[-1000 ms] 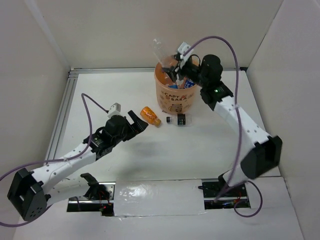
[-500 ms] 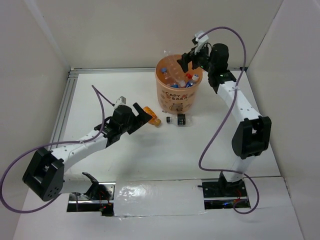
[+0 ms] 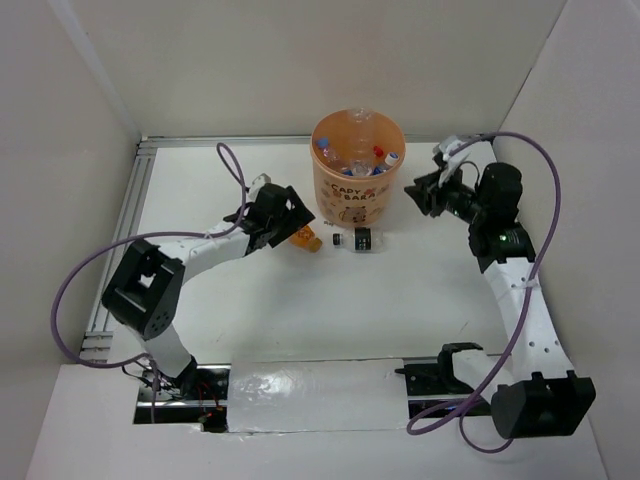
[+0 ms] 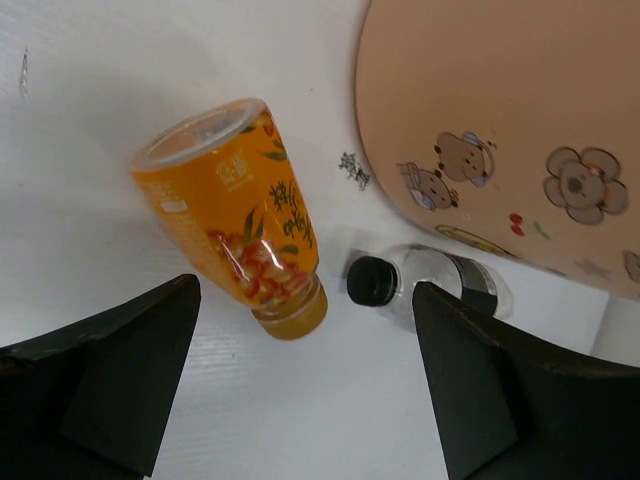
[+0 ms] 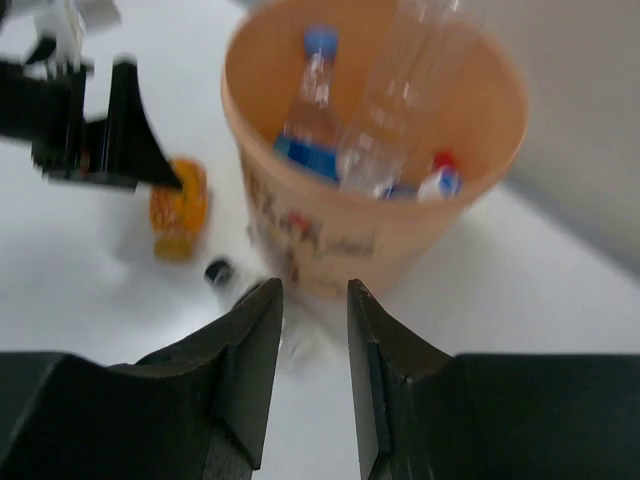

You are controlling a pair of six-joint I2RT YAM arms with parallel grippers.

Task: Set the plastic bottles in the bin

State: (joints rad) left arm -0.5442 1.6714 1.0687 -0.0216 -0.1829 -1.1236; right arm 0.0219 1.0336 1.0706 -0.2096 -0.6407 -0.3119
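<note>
I log the orange bottle (image 4: 235, 215) as glossy plastic under a printed film label. The small bottle (image 4: 445, 285) is clear, shiny plastic with a smooth black cap (image 4: 372, 280). The bin (image 3: 358, 195) is opaque orange plastic, smooth, satin rather than shiny. The bottles inside (image 5: 400, 100) are clear glossy plastic. The left claw (image 4: 306, 295) and right claw (image 5: 312, 290) look matt black plastic. The tabletop (image 4: 90, 130) is white, matt and faintly grained. The rail (image 3: 125, 230) is bare metal.

Left tool (image 3: 288, 220) at the orange bottle (image 3: 306, 239) beside the bin (image 3: 352, 196), right tool (image 3: 420, 195) off its other side.
</note>
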